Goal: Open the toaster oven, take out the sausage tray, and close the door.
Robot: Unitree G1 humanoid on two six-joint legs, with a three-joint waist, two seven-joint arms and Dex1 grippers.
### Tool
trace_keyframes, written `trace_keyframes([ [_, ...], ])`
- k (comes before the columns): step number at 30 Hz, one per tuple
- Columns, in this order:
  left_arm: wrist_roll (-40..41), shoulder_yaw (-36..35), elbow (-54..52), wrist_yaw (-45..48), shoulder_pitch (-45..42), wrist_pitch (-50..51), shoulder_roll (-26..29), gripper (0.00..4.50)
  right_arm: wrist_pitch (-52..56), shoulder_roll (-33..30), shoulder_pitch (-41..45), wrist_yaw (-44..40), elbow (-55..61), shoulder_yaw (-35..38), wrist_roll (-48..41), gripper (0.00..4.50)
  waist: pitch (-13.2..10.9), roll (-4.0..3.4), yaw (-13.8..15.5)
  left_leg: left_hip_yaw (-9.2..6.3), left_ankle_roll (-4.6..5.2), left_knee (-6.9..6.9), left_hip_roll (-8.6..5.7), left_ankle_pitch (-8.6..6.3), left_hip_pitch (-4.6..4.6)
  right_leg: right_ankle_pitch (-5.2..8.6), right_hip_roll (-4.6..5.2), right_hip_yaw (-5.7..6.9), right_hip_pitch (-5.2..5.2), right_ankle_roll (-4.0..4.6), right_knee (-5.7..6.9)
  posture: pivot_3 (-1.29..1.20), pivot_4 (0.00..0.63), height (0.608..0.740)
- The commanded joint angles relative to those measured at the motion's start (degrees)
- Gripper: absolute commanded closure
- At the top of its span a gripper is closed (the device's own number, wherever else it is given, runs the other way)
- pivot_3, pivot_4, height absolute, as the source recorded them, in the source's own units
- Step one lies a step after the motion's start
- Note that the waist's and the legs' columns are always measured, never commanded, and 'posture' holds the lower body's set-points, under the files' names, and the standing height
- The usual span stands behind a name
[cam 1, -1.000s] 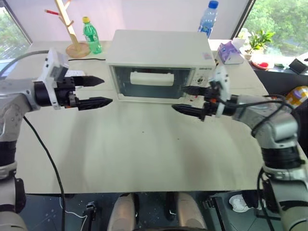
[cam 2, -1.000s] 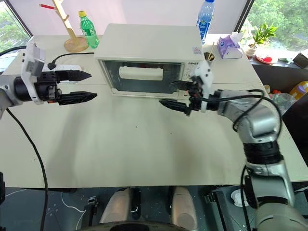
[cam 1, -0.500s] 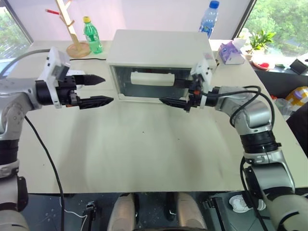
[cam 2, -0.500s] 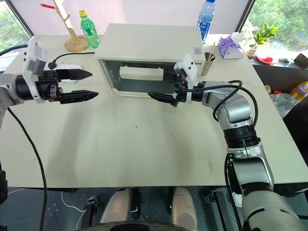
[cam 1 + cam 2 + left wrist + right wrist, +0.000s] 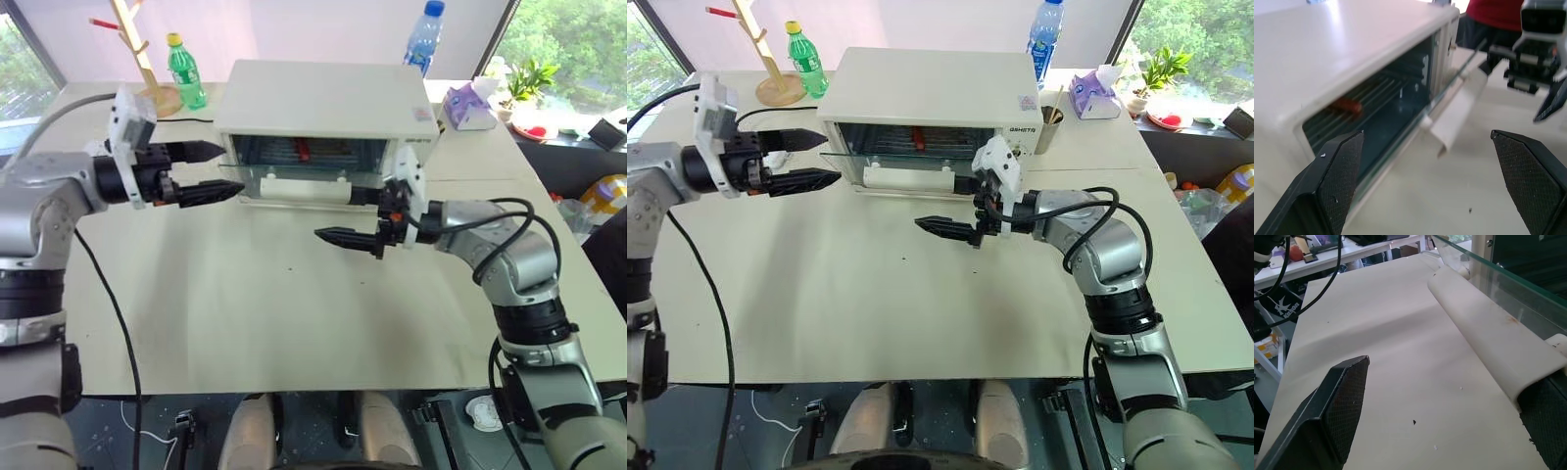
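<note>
The table [image 5: 294,323] carried the toaster oven [image 5: 323,103], whose door [image 5: 294,168] stood partly lowered, handle [image 5: 299,190] leading. Inside, the sausage [image 5: 303,151] lay on the tray [image 5: 294,149], seen through the opening. Judged from this, the door needed drawing fully down by its handle before any reach inside, pulled smoothly along its hinge arc so the oven did not slide. The right hand [image 5: 355,217] lay level, pointing left, fingers wide, its upper finger at the handle. The left hand [image 5: 211,171] hovered level beside the oven's left end, fingers wide, holding nothing.
</note>
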State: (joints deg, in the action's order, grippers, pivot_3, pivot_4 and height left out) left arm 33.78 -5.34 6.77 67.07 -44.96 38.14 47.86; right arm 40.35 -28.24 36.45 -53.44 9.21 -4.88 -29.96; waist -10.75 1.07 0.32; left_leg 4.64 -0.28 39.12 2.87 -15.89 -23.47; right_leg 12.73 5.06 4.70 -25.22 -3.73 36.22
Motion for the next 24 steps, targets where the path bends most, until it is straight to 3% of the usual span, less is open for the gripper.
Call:
trace_keyframes([
  [1, 0.0, -0.4, 2.7, 0.7, -4.3, -0.1, -0.6, 0.63, -0.7, 0.9, -0.8, 0.9, 4.7, 0.9, -1.7, 0.00, 0.0, 0.00, -0.1, 0.00, 0.00, 0.00, 0.00, 0.00, 0.00, 0.00, 0.00, 0.00, 0.00, 0.00, 0.00, 0.00, 0.150, 0.722],
  [2, -1.0, 0.5, 4.2, 1.3, -5.5, -1.0, -1.0, 0.89, -0.8, 1.0, -1.6, 1.4, 5.0, 0.9, -1.6, 0.00, 0.0, 0.00, 0.0, 0.00, 0.00, 0.00, 0.00, 0.00, 0.00, 0.00, 0.00, 0.00, 0.00, 0.00, 0.01, 0.00, 0.150, 0.722],
  [7, -6.9, 4.7, 13.8, 3.2, -11.3, -7.0, -4.0, 3.60, -1.2, 1.2, -5.5, 3.2, 6.6, 0.6, -1.1, 0.00, 0.0, 0.01, 0.3, -0.01, -0.01, 0.03, -0.01, 0.01, 0.01, 0.00, -0.01, 0.00, 0.03, 0.00, 0.01, 0.00, 0.150, 0.722],
  [9, -10.1, 6.5, 17.1, 3.8, -12.8, -10.8, -5.0, 4.44, -1.3, 1.3, -6.4, 3.7, 7.0, 0.6, -1.0, 0.00, 0.0, 0.01, 0.3, 0.00, -0.01, 0.03, -0.01, 0.01, 0.01, 0.00, -0.01, 0.00, 0.03, 0.00, 0.01, 0.00, 0.150, 0.722],
  [18, -17.7, 10.3, 27.1, 7.8, -15.0, -20.8, -8.2, 4.44, -1.0, 1.1, -8.0, 6.1, 8.7, 1.6, -1.3, 0.00, 0.0, 0.01, 0.4, 0.00, 0.00, 0.03, -0.01, 0.01, 0.00, 0.00, 0.00, 0.00, 0.03, 0.00, 0.00, 0.00, 0.150, 0.722],
  [24, -19.1, 10.0, 29.9, 9.2, -15.9, -22.2, -9.7, 4.44, -0.2, -2.7, -9.6, 8.4, 7.3, 2.2, 2.0, 0.00, 0.0, 0.05, 0.4, -0.01, 0.00, 0.06, -0.03, 0.00, -0.03, 0.00, 0.02, 0.00, 0.05, -0.01, -0.02, 0.00, 0.150, 0.722],
])
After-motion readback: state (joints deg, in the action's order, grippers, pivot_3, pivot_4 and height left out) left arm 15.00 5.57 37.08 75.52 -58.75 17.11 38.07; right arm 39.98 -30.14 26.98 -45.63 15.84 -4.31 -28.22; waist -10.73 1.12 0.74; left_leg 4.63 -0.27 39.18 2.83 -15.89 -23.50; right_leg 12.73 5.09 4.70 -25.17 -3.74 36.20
